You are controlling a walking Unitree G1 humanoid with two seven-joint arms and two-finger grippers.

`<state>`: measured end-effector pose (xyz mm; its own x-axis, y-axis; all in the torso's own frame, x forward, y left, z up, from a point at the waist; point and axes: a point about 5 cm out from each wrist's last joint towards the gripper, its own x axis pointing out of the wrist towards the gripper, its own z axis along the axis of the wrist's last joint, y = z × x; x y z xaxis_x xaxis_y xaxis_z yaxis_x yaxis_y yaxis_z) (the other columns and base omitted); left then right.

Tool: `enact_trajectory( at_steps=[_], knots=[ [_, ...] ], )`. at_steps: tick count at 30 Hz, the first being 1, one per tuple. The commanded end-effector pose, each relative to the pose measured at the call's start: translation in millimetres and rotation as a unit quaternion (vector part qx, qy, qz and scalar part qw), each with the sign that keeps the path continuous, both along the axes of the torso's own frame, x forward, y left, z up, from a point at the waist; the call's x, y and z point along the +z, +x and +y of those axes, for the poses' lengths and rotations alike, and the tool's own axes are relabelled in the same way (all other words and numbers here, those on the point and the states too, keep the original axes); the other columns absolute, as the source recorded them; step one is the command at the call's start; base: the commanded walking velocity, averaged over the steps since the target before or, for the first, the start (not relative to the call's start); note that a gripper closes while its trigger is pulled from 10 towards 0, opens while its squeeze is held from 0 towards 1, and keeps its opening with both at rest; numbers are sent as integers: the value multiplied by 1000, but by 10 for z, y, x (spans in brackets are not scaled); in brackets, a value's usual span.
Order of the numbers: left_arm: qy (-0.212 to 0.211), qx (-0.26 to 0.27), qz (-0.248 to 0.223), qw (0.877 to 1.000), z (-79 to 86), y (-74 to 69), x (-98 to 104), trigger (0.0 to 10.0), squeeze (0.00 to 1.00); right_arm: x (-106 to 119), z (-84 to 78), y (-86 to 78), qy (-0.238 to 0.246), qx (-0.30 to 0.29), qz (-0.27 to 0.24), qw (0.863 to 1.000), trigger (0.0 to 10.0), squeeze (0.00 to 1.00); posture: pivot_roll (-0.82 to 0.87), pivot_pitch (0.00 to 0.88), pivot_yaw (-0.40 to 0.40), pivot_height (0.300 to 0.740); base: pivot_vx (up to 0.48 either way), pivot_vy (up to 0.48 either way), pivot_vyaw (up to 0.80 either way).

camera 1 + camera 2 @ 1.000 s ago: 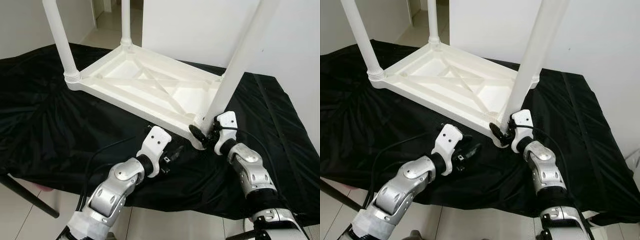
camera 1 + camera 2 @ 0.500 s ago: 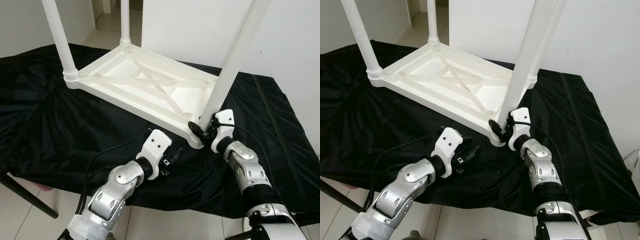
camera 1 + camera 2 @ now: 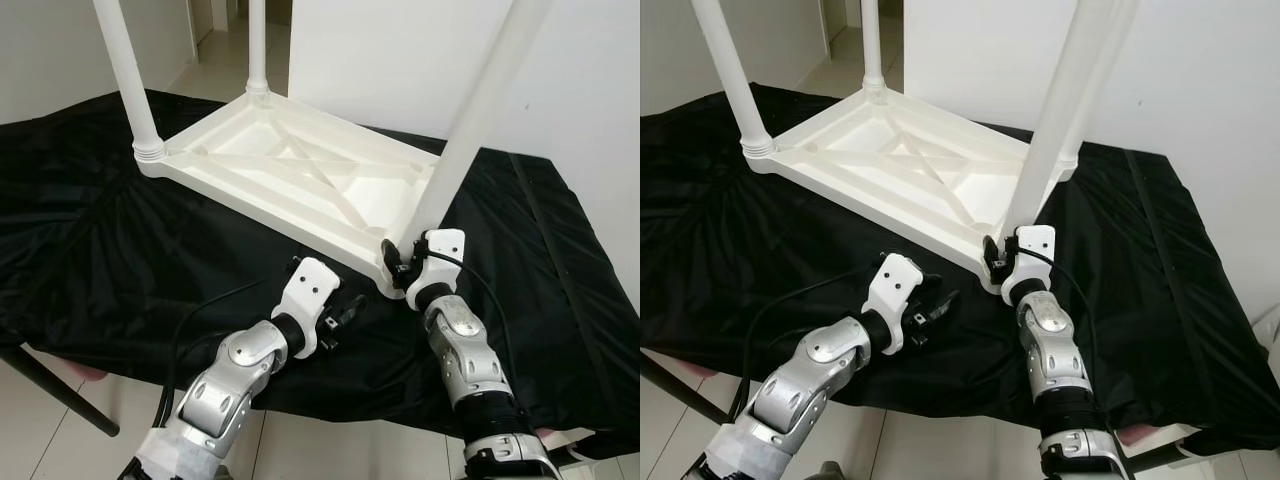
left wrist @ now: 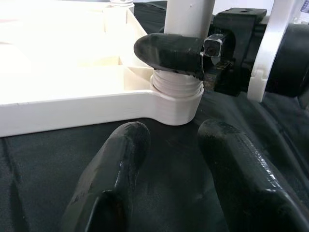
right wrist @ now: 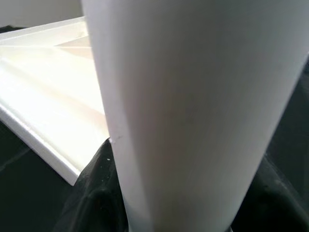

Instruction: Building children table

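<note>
A white children's table lies upside down on a black cloth. Its near right leg stands tilted in the front corner socket. My right gripper is shut on the base of this leg; one of its fingers wraps across the leg just above the socket. The leg is very close in the right wrist view, with the table's underside beside it. My left gripper hovers open just over the cloth, a little short of that corner and holding nothing.
Two more white legs stand up at the table's far corners. The black cloth drops off at the near edge. A dark stand leg slants over the floor at lower left. A white wall is behind.
My right forearm has swung left, in under its gripper, which stays clamped at the leg's base. The left arm has hardly moved.
</note>
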<state>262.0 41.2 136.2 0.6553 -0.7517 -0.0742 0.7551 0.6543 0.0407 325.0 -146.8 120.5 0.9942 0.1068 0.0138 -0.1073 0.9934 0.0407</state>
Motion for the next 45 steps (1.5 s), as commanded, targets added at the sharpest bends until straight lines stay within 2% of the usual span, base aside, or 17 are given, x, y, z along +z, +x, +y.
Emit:
enact_trajectory(
  at_steps=[1,2,6,10,11,13,14,20,21,28,30,31,32,33,37,39,45],
  knots=[
    [1,-22,6,1000,-35,-16,-27,10000,0,-179,-74,-89,-6,-70,44,997,0,0,135,0,-72,740,0,0,0],
    [2,-24,5,1000,-38,-17,-28,10000,0,-171,-85,-115,-12,-103,41,994,0,0,134,0,-72,740,0,0,0],
    [2,-26,4,1000,-44,-21,-28,10000,0,-165,-63,-178,-8,-145,37,989,0,0,135,0,-72,740,0,0,0],
    [2,-28,3,1000,-49,-27,-27,10000,0,-156,-1,-212,-2,-139,34,990,0,0,136,0,-75,740,0,0,0],
    [2,-28,3,1000,-48,-29,-27,10000,0,-143,1,-212,-1,-136,32,990,1059,0,137,0,-76,740,0,0,0],
    [2,-28,3,1000,-48,-30,-28,10000,0,-132,-1,-211,1,-136,31,990,1059,0,137,0,-76,740,0,0,0],
    [3,-27,3,1000,-45,-28,-33,10000,0,-124,-6,-203,-1,-138,31,990,10000,0,140,0,-78,740,0,0,0],
    [3,-26,3,1000,-47,-32,-41,10000,0,-107,-22,-177,-4,-131,27,991,10000,0,145,0,-85,740,0,0,0],
    [3,-26,2,1000,-49,-34,-43,10000,0,-92,-34,-169,-3,-126,21,992,10000,1000,147,0,-88,740,0,0,0],
    [4,-28,-3,1000,-51,-24,-30,10000,0,-21,-128,-93,-9,-57,-4,998,10000,1000,149,0,-94,740,0,0,0],
    [4,-27,-4,1000,-49,-19,-27,10000,0,-28,-145,-65,-17,-12,-2,1000,10000,1000,150,0,-93,740,0,0,0],
    [4,-28,-4,1000,-49,-19,-26,10000,0,-36,-154,-49,-23,15,1,1000,10000,82,149,0,-91,740,0,0,0],
    [4,-28,-4,1000,-49,-19,-26,10000,0,-36,-154,-49,-23,15,1,1000,10000,82,149,0,-91,740,0,0,0],
    [3,-28,-4,1000,-50,-21,-26,10000,0,-38,-158,-38,-27,40,2,999,10000,0,149,0,-91,740,0,0,0],
    [4,-30,-5,1000,-53,-24,-27,10000,0,-37,-165,-14,-55,99,-5,994,10000,0,152,0,-88,740,0,0,0],
    [6,-31,-6,999,-50,-24,-26,10000,0,-50,-178,12,-83,149,-5,985,10000,0,154,0,-84,740,0,0,0],
    [7,-32,-9,999,-43,-19,-16,10000,0,-59,-179,61,-117,220,-10,968,10000,0,163,0,-83,740,0,0,0]
  ],
)
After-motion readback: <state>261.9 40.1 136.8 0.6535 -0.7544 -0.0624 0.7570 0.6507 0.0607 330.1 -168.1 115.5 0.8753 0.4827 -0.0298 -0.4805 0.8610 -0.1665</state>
